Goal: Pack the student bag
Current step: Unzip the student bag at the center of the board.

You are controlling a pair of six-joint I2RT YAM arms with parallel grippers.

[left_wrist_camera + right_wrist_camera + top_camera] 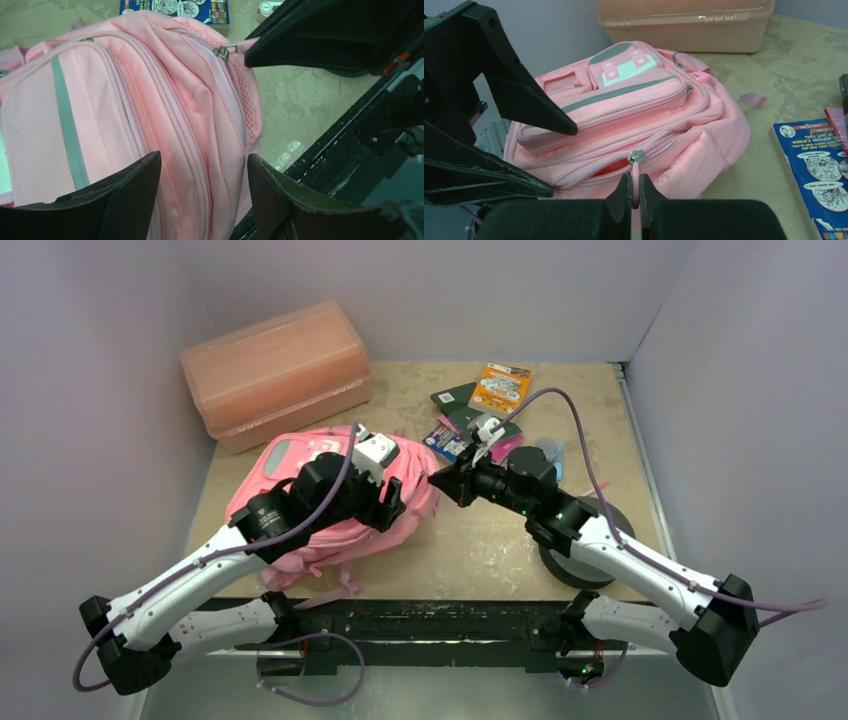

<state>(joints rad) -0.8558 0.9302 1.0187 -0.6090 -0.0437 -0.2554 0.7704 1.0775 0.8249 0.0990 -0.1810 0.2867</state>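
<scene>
Student bag (125, 100) beneath left pincer (202, 165)

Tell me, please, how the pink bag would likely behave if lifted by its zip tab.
Probably floppy: the bag looks creased and sagging. Pulling the tab pinched in the right gripper would likely slide the zip before the bag lifts.

White arms (190, 575), black joints (320, 485), purple cables (548, 391)
</scene>
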